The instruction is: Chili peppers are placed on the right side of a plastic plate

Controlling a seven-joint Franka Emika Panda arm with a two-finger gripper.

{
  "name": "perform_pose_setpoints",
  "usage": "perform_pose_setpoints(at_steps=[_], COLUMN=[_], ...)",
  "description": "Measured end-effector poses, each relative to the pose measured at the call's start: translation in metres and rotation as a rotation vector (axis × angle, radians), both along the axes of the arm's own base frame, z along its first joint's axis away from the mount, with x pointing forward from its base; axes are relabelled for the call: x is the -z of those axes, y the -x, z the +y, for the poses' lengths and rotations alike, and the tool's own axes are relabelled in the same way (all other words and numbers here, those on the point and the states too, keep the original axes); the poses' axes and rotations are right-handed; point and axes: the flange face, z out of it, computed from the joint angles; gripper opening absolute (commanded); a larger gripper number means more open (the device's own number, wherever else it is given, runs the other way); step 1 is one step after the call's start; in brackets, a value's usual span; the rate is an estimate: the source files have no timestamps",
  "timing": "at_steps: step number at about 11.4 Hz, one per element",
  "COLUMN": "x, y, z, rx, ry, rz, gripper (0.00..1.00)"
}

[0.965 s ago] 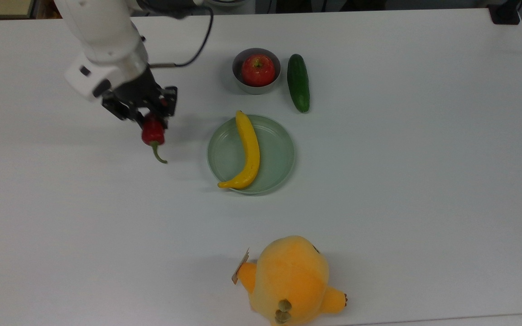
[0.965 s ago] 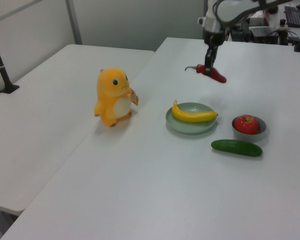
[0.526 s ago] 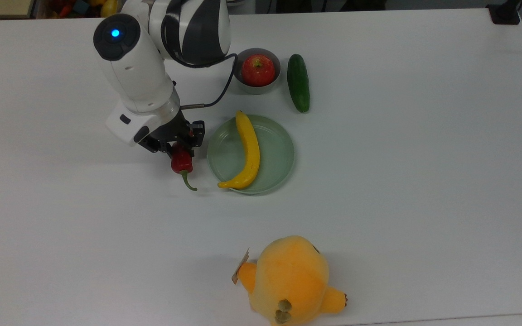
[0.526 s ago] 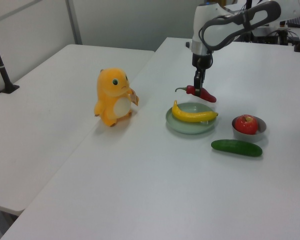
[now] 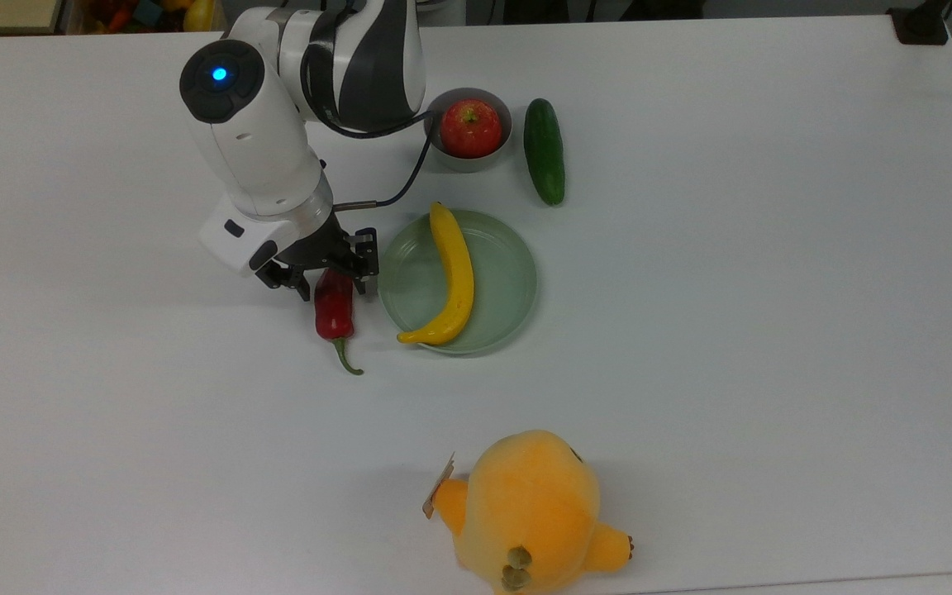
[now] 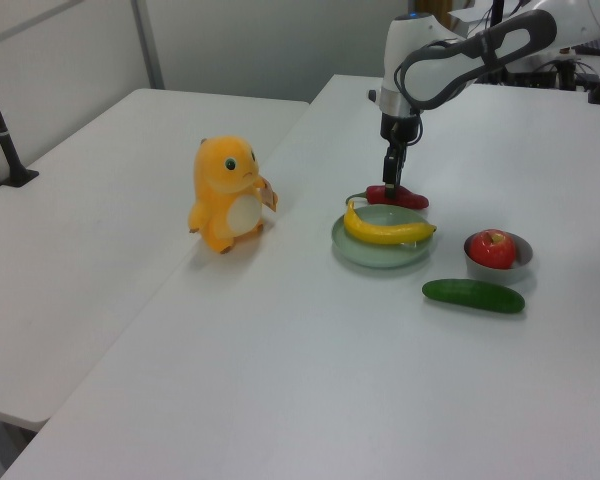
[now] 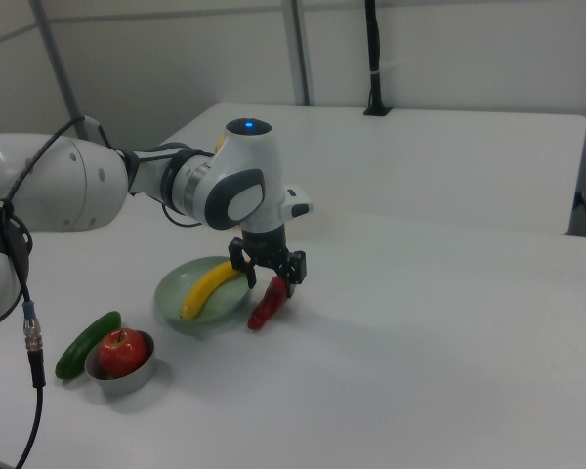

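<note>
Chili pepper point(image 5: 334, 311) lies flat on the bench point(image 5: 773, 330), just beside the plate point(image 5: 509, 285) on the top view's left — apart from the rim. Pincer point(image 5: 321, 273) straddles its blunt end, fingers spread and no longer clamping — looks like a release. Banana point(image 5: 453, 277) occupies the plate.
</note>
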Motion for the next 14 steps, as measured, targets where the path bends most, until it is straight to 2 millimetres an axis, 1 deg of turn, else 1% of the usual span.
perform_pose_setpoints(at_steps=[2,3,4,6,7,8,9,11,12,13,14], x=[-0.004,-0.010,-0.020,-0.057,-0.081,-0.111,-0.158,-0.232,-0.272,-0.302,-0.325], y=[-0.002,-0.004,-0.006,-0.005,0.000,0.010,0.028,0.061,0.082,0.103,0.123], z=[0.000,0.000,0.000,-0.001,-0.002,-0.005,-0.010,-0.016,-0.017,-0.015,-0.008], rx=[0.000,-0.001,-0.001,0.019,0.027,0.040,0.073,0.182,0.233,0.271,0.294], ry=[0.001,0.001,0.002,0.001,-0.003,-0.009,-0.020,-0.041,-0.051,-0.060,-0.067], rz=[-0.009,-0.020,-0.037,-0.083,-0.089,-0.084,-0.075,-0.063,-0.068,-0.065,-0.051], gripper=[1.00,1.00,1.00,1.00,1.00,1.00,1.00,1.00,1.00,1.00,1.00])
